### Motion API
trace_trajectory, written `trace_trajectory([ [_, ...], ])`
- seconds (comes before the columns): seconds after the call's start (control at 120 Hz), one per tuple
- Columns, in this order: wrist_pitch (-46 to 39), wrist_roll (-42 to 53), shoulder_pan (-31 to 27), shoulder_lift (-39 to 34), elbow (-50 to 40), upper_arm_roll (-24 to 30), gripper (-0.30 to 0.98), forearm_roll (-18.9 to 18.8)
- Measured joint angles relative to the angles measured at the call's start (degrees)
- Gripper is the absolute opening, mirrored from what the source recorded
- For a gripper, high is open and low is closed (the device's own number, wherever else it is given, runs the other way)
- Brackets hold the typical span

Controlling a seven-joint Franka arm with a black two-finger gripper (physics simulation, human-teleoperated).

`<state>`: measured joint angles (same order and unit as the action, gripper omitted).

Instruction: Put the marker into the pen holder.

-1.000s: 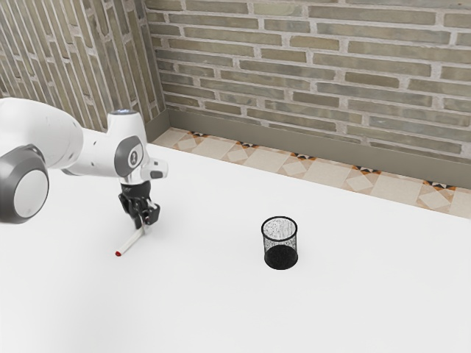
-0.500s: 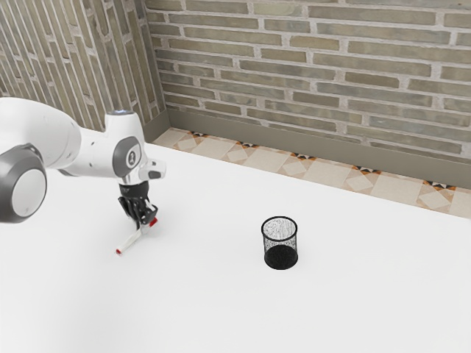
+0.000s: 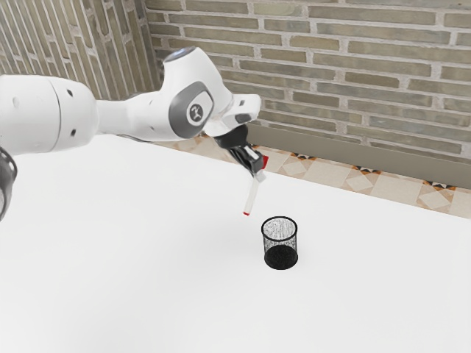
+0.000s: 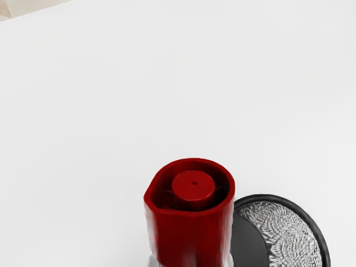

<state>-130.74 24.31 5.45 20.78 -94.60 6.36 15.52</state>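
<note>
Marker point(image 3: 252, 197) hung tilted in the air, red cap end up, pinched between both fingers of the gripper point(image 3: 258, 173). Lower end sat near the pen holder point(image 3: 281, 257), outside it, toward the exterior view's left.

Pen holder point(image 3: 280, 248) upright on the table point(image 3: 147, 287); marker point(image 3: 252, 197) in my gripper point(image 3: 257, 172), above the table, to the exterior view's left of the pen holder.
</note>
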Motion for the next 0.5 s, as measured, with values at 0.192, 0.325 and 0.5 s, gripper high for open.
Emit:
trace_trajectory([
  [0.192, -7.15, -0.83, 0.27, 6.12, 4.44, 4.23, -0.10, -0.61],
  [0.325, -12.00, -1.41, 0.29, 9.87, 6.61, 4.47, -0.10, -1.98],
  [0.5, -16.30, -2.12, 0.73, 12.92, 7.48, 4.46, -0.10, -2.74],
])
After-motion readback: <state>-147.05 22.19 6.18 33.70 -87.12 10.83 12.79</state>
